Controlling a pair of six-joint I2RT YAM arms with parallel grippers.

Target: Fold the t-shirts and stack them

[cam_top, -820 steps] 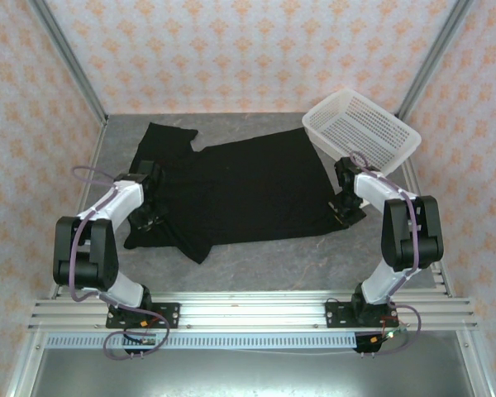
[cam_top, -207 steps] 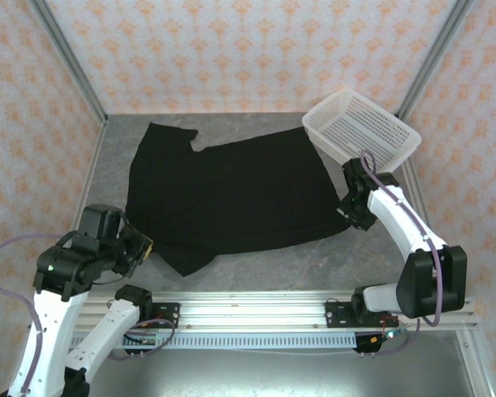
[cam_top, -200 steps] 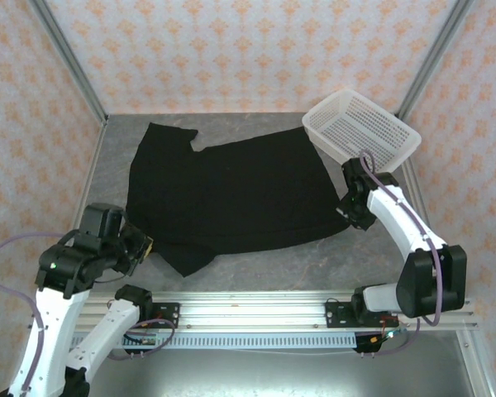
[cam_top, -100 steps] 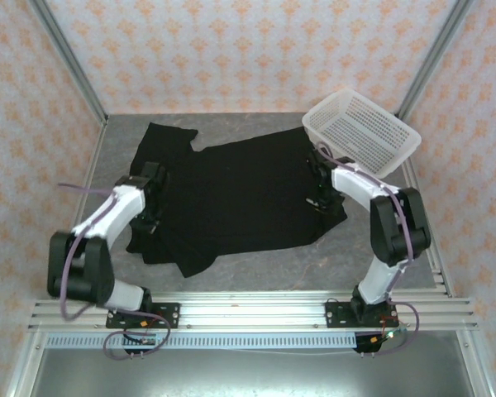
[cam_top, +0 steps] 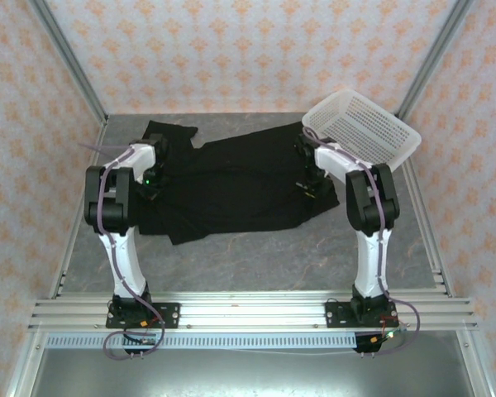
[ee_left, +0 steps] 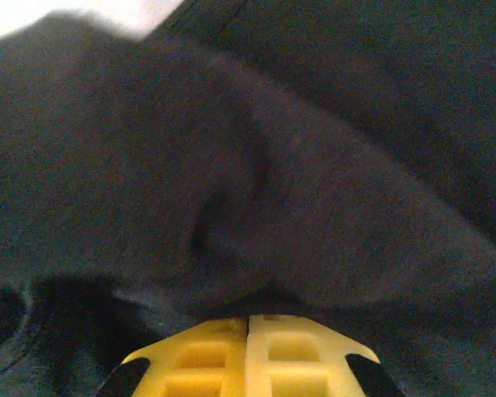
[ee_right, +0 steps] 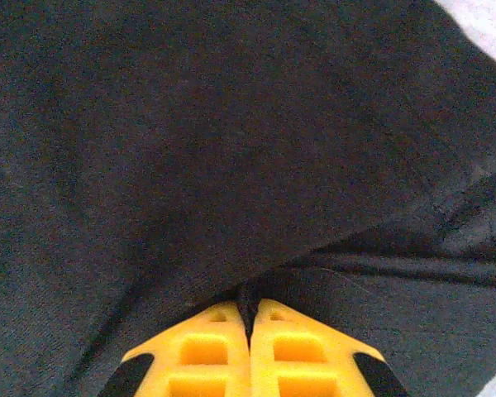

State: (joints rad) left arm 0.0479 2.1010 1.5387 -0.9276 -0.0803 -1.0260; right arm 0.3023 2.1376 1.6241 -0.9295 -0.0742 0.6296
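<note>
The black t-shirt (cam_top: pixel 231 178) lies spread across the far half of the grey table, plain side up, its near edge lifted and folded over. My left gripper (cam_top: pixel 153 174) is shut on cloth at the shirt's left side. In the left wrist view the yellow fingers (ee_left: pixel 207 356) meet at the left gripper (ee_left: pixel 248 318), with the t-shirt (ee_left: pixel 231 165) bunched over the tips. My right gripper (cam_top: pixel 307 178) is shut on the shirt's right side. The right wrist view has the right gripper (ee_right: pixel 249 306) pinching a fold of the t-shirt (ee_right: pixel 190 149).
A white mesh basket (cam_top: pixel 362 131) sits tilted at the back right corner, close to my right arm. Bare grey table (cam_top: pixel 264 256) stretches between the shirt and the metal rail (cam_top: pixel 248 314) at the near edge. Patterned walls close in the back and sides.
Both grippers have moved toward the back of the table, carrying the shirt's sides with them. The shirt's near edge has drawn away from the rail.
</note>
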